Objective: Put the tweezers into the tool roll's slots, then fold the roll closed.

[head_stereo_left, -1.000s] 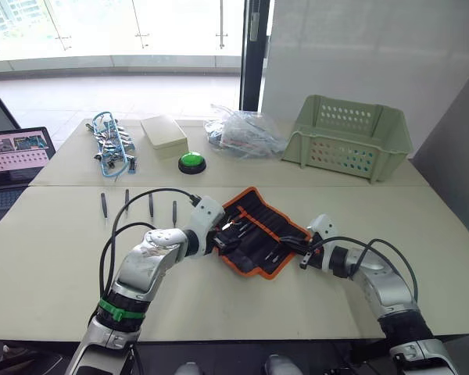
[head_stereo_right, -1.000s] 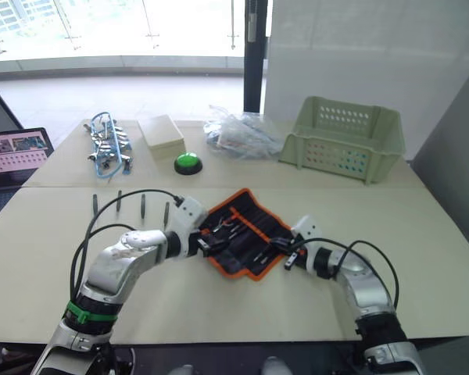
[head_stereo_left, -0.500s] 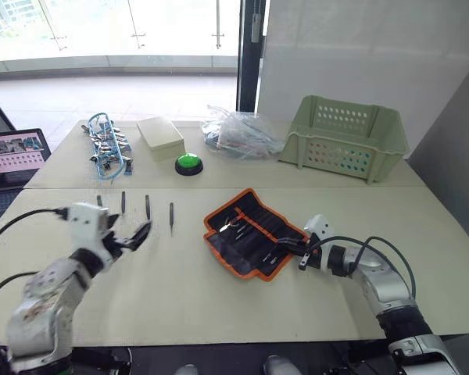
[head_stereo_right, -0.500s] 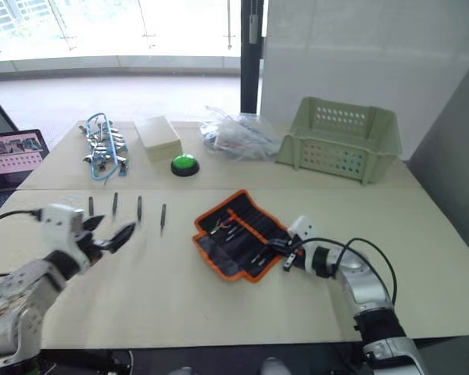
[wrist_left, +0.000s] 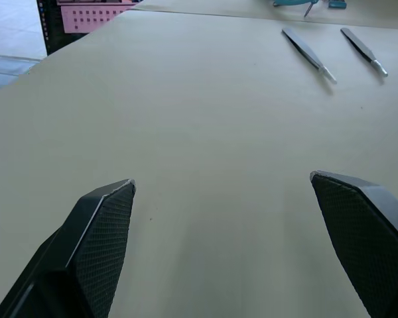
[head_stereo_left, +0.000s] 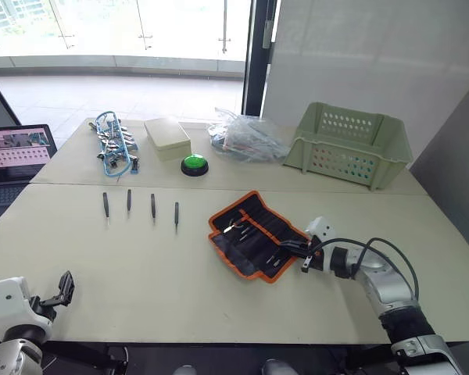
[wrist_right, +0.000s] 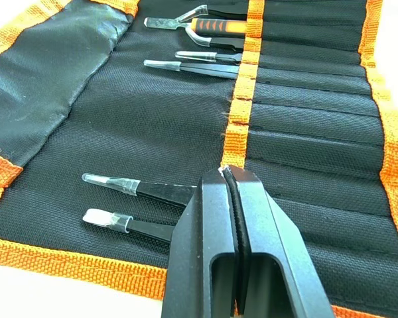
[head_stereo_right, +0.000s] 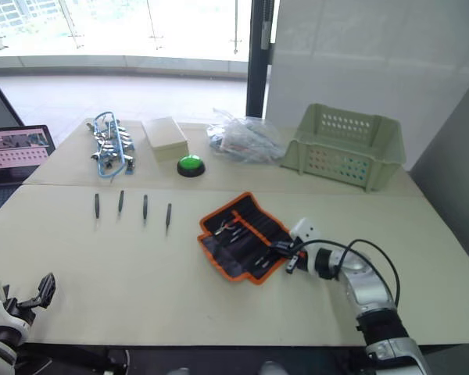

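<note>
The tool roll [head_stereo_left: 257,234] lies unfolded on the desk [head_stereo_left: 219,305], in front of the green basket [head_stereo_left: 350,144]. Tweezers already sit in its slots, tips poking out. Four more tweezers [head_stereo_left: 139,205] lie in a row on the desk to the roll's left, apart from it. The right claw [wrist_right: 231,199], fingers pressed together, rests on the roll's orange centre strip, over the right end. The left claw [wrist_left: 219,232], spread wide, hovers over bare desk far left of the roll, near the front edge.
</note>
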{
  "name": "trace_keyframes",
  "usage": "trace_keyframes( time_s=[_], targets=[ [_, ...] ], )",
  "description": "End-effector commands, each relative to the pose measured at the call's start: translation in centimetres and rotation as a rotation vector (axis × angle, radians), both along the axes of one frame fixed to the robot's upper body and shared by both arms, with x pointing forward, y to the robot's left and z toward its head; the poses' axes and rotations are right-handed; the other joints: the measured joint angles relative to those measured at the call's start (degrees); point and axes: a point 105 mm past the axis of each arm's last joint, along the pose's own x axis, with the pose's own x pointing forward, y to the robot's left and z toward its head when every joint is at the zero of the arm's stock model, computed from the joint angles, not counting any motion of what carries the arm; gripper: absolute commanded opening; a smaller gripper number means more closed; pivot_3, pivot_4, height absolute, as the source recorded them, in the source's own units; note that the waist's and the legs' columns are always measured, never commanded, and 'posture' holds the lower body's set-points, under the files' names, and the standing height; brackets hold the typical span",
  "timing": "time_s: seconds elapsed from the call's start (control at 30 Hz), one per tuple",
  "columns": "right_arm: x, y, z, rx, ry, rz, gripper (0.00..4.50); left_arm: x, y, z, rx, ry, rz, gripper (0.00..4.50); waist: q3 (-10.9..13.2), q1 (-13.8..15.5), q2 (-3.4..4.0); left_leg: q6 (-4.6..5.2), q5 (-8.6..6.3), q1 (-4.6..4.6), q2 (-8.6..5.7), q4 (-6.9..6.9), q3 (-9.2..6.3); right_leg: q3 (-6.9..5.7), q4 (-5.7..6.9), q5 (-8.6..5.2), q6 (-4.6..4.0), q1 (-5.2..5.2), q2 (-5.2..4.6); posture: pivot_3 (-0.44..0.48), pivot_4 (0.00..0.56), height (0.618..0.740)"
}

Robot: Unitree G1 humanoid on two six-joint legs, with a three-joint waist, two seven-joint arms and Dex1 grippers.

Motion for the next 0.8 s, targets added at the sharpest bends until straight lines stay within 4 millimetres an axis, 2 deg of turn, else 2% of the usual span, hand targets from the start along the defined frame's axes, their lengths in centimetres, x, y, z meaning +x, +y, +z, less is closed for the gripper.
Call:
trace_keyframes(
  time_s=[0.03,0.27,0.37,0.57,0.63,0.8],
  targets=[
    [-2.3,-0.2,-5.2,-0.092,0.188,0.019,0.00,0.0,-1.1,1.1,0.042,-0.038,-0.023,4.48,0.01,0.06,-0.04,-0.01,0.00,-0.01,0.00,0.00,0.00,0.00,-0.02,0.00,0.00,0.00,0.00,0.000,0.150,0.740],
    [-2.4,-0.2,-5.4,-0.092,0.191,0.018,0.00,0.3,-2.0,0.9,0.036,-0.041,-0.059,4.48,0.01,0.06,-0.05,-0.01,-0.01,-0.02,0.01,-0.01,0.00,-0.01,-0.07,-0.08,0.05,0.00,0.03,0.000,0.150,0.740],
    [-2.4,-0.2,-5.4,-0.090,0.191,0.016,0.00,1.2,-2.4,1.3,0.030,-0.064,-0.085,4.48,0.01,0.08,-0.05,-0.01,-0.01,-0.02,0.01,-0.02,0.00,-0.01,-0.09,-0.08,0.05,-0.01,0.03,0.000,0.150,0.740],
    [-2.4,-0.2,-5.5,-0.088,0.191,0.011,0.00,5.6,-3.0,3.1,0.048,-0.114,-0.135,4.48,0.01,0.30,-0.07,-0.01,0.00,-0.01,0.03,-0.02,-0.06,-0.06,-0.09,-0.08,0.06,0.01,0.10,0.000,0.150,0.740],
    [-2.4,-0.1,-5.5,-0.086,0.190,0.010,0.00,7.1,-2.5,3.1,0.072,-0.075,-0.097,4.48,0.00,0.13,-0.06,-0.02,-0.01,0.01,0.00,-0.02,-0.03,-0.03,-0.10,-0.04,-0.01,0.03,0.05,0.000,0.150,0.740],
    [-2.2,-0.3,-5.4,-0.085,0.184,0.000,0.00,10.9,-2.5,3.7,-0.013,-0.061,-0.092,4.48,-0.01,0.03,-0.10,-0.01,-0.01,-0.01,0.00,-0.05,-0.05,-0.04,-0.04,-0.01,-0.03,-0.01,0.09,0.000,0.150,0.740]
  ],
)
